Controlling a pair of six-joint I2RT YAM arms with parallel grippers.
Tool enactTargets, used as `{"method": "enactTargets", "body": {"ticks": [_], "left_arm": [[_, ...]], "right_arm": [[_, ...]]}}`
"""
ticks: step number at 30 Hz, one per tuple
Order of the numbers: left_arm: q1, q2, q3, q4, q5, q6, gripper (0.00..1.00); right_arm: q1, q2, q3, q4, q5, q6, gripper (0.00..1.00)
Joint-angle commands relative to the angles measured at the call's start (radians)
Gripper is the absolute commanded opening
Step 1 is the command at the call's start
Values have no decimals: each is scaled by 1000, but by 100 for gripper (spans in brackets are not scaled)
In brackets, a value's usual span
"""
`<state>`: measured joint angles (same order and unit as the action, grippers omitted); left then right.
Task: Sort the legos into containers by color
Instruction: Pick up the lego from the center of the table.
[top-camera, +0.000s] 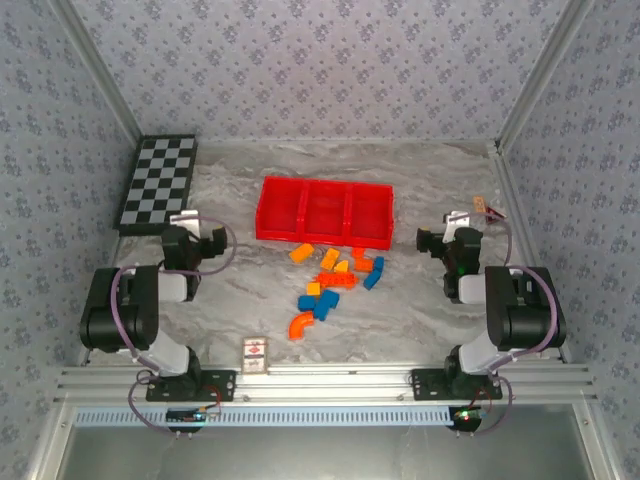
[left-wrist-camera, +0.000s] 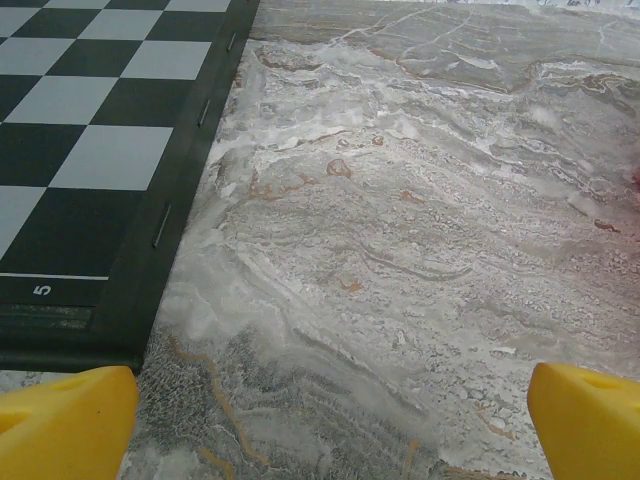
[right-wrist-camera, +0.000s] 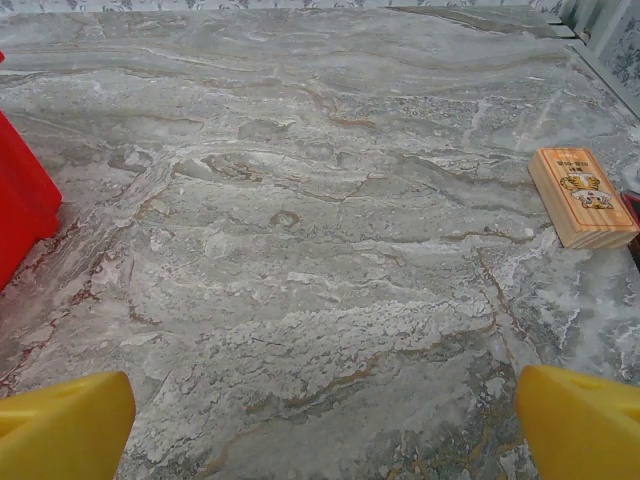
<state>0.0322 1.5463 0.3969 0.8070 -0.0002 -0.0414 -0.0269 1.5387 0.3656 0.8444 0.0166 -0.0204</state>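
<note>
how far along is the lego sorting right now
Nothing looks done yet: the three compartments of the red tray look empty. Nothing is in hand: the left gripper and right gripper are open over the table. Left: all the legos, lying loose in front of the tray.

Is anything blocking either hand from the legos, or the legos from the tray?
Nothing visible does. Bare table lies between the left hand and the legos, and between the right hand and them. The pile sits just in front of the red tray. The checkerboard and card lie aside.
</note>
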Motion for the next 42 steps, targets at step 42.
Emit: {"method": "enactTargets", "body": {"ticks": [42], "left_arm": [[-113,-311,296,-661,-124,-114,100]], "right_arm": [[36,-590,83,-647,409,596,100]]}}
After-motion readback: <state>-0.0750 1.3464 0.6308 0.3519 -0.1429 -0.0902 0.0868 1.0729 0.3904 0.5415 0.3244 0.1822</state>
